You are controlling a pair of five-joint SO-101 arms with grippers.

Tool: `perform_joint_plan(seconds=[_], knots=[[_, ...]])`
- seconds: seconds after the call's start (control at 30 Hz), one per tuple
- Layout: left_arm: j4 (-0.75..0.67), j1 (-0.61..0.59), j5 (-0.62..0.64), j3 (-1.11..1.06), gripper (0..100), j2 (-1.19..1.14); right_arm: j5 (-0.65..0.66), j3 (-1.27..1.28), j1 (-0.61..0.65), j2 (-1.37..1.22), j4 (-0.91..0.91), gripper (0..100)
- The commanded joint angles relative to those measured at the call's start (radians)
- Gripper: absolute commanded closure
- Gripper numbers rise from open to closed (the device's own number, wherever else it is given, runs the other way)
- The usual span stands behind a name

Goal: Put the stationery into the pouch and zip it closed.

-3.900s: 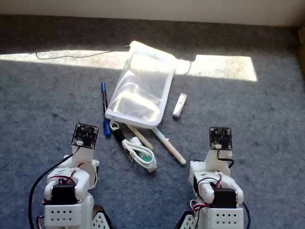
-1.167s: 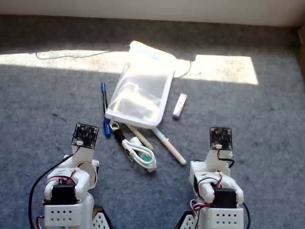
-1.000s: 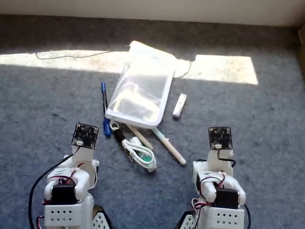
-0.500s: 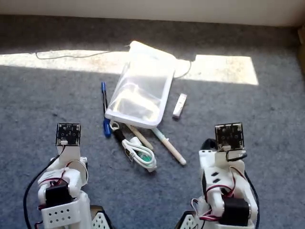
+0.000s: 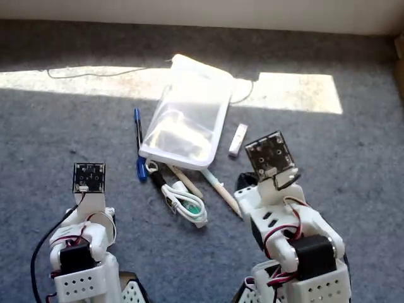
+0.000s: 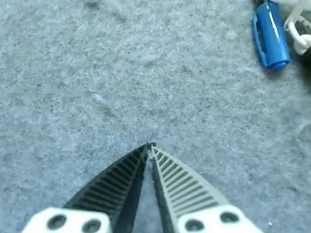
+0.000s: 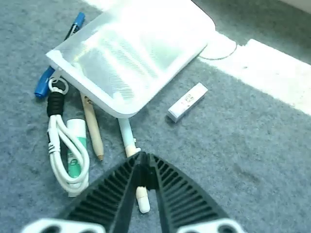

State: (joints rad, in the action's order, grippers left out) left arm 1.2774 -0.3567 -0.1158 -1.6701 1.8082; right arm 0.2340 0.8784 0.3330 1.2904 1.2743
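Observation:
A translucent pouch lies flat on the grey carpet, its open mouth edge toward the arms. Along that edge lie a blue pen, a beige pencil, a white pen, a coiled white cord with a green-and-white tube, and a small white eraser. My right gripper is shut, hovering well above the white pen. My left gripper is shut over bare carpet, with the blue pen's cap off to one side.
A thin cable runs across the sunlit strip of carpet behind the pouch. A wall base closes off the far side. Open carpet lies to the left and right of the items.
My right arm has swung forward and leftward toward the white pen. My left arm shifted slightly left. The pouch and stationery have not moved.

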Motion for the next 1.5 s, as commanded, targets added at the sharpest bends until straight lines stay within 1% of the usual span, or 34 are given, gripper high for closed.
perform_joint_plan(seconds=[0.0,0.1,0.3,0.57,0.67,0.8,1.13,1.47], knots=[[-0.023,-0.015,-0.012,0.018,99,-0.001,-0.055,-0.104,0.082,-0.122,0.001,93.5],[-0.023,-0.015,-0.014,0.018,99,-0.001,-0.078,-0.145,0.156,-0.226,-0.004,88.9],[-0.023,-0.015,-0.014,0.018,99,-0.001,-0.078,-0.205,0.315,-0.427,-0.094,88.6],[-0.023,-0.018,-0.014,0.018,99,-0.001,-0.080,-0.206,0.440,-0.645,-0.277,88.5],[-0.023,-0.019,-0.014,0.021,99,-0.001,-0.104,-0.206,0.469,-0.705,-0.349,87.9],[-0.023,-0.021,-0.014,0.022,99,-0.001,-0.120,-0.234,0.501,-0.782,-0.404,82.4],[-0.023,-0.021,-0.014,0.022,99,-0.001,-0.121,-0.483,0.515,-1.098,-0.406,82.4],[-0.023,-0.021,-0.014,0.022,99,-0.001,-0.121,-0.611,0.547,-1.343,-0.406,82.5]])
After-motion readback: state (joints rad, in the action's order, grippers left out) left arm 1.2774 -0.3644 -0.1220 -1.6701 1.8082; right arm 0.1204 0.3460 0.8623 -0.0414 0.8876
